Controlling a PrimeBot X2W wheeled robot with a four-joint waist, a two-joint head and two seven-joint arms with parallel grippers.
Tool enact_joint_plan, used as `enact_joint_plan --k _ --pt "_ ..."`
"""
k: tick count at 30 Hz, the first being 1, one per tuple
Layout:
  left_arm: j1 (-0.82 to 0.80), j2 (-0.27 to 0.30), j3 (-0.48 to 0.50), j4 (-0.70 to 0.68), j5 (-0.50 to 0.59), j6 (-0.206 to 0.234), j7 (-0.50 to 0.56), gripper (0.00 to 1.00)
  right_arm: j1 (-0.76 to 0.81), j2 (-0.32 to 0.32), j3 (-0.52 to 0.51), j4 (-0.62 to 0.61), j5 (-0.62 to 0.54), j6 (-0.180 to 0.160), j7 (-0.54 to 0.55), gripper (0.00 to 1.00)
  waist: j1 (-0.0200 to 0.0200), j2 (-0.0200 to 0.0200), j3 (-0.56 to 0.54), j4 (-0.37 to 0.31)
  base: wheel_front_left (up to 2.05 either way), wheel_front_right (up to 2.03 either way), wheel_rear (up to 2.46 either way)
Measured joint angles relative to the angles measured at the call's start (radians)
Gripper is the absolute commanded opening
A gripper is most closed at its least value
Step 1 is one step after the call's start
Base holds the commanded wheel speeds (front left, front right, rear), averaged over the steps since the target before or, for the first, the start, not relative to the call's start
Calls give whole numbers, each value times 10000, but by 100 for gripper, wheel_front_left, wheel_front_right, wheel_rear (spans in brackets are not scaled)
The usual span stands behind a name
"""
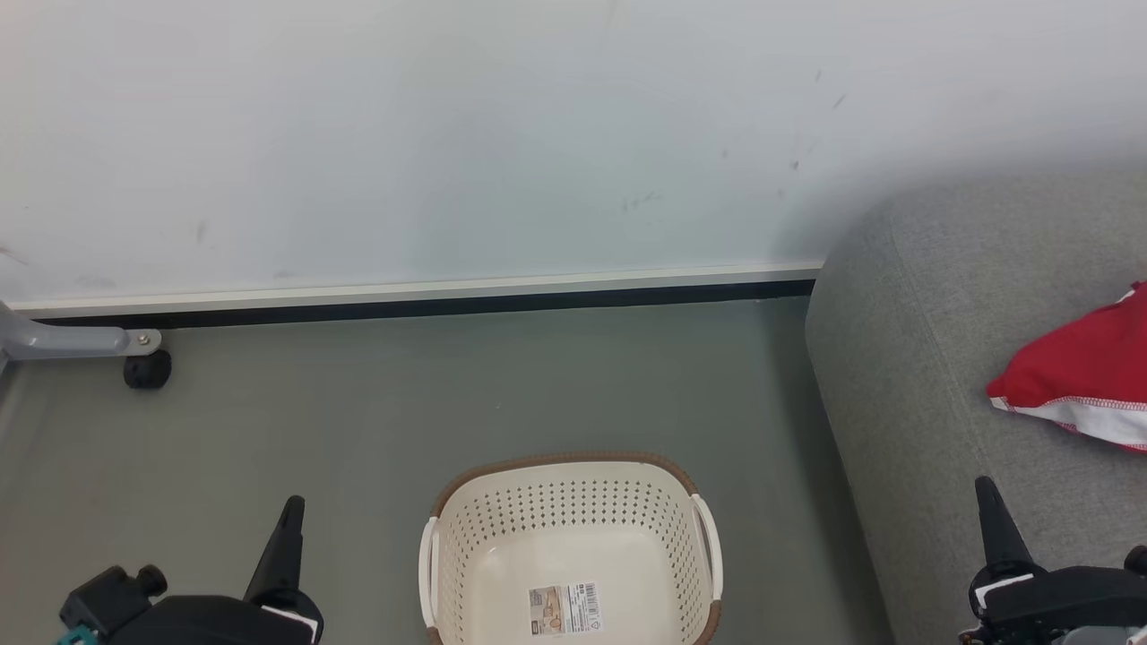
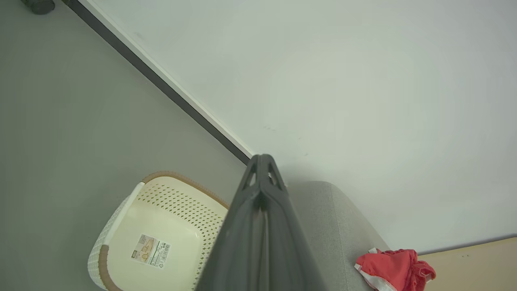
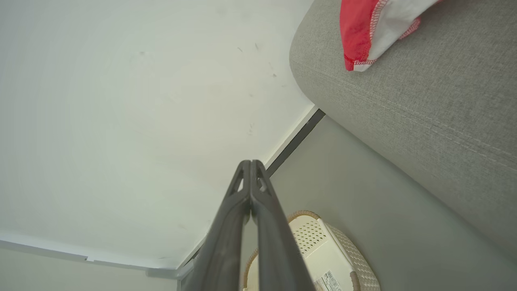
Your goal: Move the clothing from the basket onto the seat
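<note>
Your left claw (image 1: 292,509) and right claw (image 1: 986,491) sit closed; the red fabric garment (image 1: 1080,381) lies on the grey woven sofa (image 1: 914,358).

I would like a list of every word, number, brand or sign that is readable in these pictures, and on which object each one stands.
Paper label on the floor of the basket: print and a barcode, too small to read.
Red clothing: no text visible.
No other writing anywhere.
</note>
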Motion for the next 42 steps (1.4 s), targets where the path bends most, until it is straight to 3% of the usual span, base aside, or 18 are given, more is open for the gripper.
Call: enact_joint_plan --k 24,42 --pt "-435 -449 830 972 -3005 -629 360 0 -370 416 -740 788 3507 648 443 0 0 0 -175 -103 0 0 0" --pt "-758 -696 1348 1551 -4796 -1058 566 0 -522 673 -1168 1290 5513 1011 694 0 0 0 -275 -163 0 0 0"
